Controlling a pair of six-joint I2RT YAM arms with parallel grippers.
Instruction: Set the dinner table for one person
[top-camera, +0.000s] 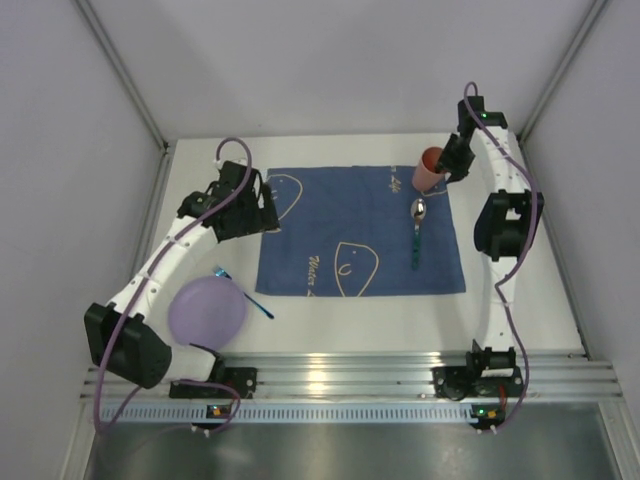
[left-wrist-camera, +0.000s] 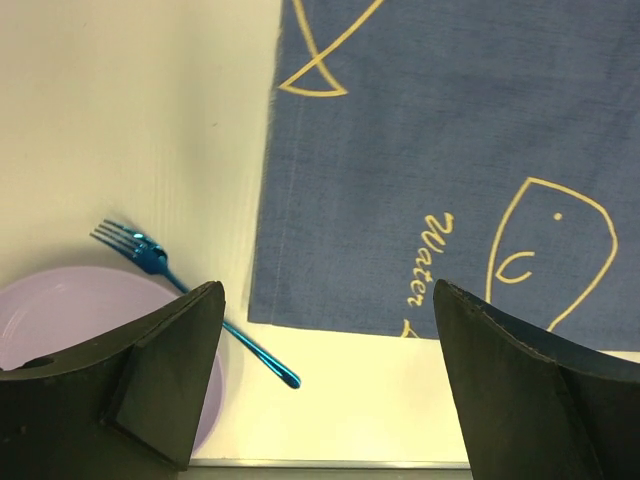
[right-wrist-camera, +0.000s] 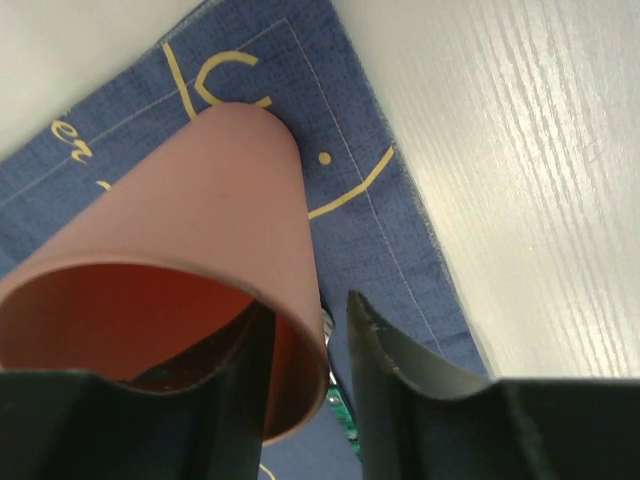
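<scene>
Two arm bases sat bolted to a ribbed aluminium rail (top-camera: 340, 375) at the near edge.

Just beyond it, the dinner table (top-camera: 545, 300), a flat matte white top with a faint wood grain in the right wrist view (right-wrist-camera: 520, 180), ran back to the far walls and carried every item.

- Near left: a round, smooth lilac plastic plate (top-camera: 205, 310), shallow and empty, lay beside the left arm.
- A glossy metallic-blue fork (top-camera: 245, 295) rested with its head just beyond the plate rim and its slim handle on the bare table; the tines pointed away from the cloth (left-wrist-camera: 160, 262).
- Centre: a rectangular dark blue woven cloth (top-camera: 350, 230) with pale line-drawn fish and script lay flat, its hem stitched.
- On its right part lay a spoon (top-camera: 417, 232) with a shiny silver bowl and a teal handle, bowl towards the far side.
- Far right corner of the cloth: a tapered terracotta-pink matte plastic cup (top-camera: 428, 168) stood mouth up.

Left gripper (left-wrist-camera: 327, 300): dark wedge-shaped fingers spread wide, empty, above the cloth's left edge.

Right gripper (right-wrist-camera: 305, 305): fingers close together, one inside the cup (right-wrist-camera: 200, 230) and one outside, with the wall between. A dark sliver showed beside the outer finger, so I could not tell whether the wall was clamped.
</scene>
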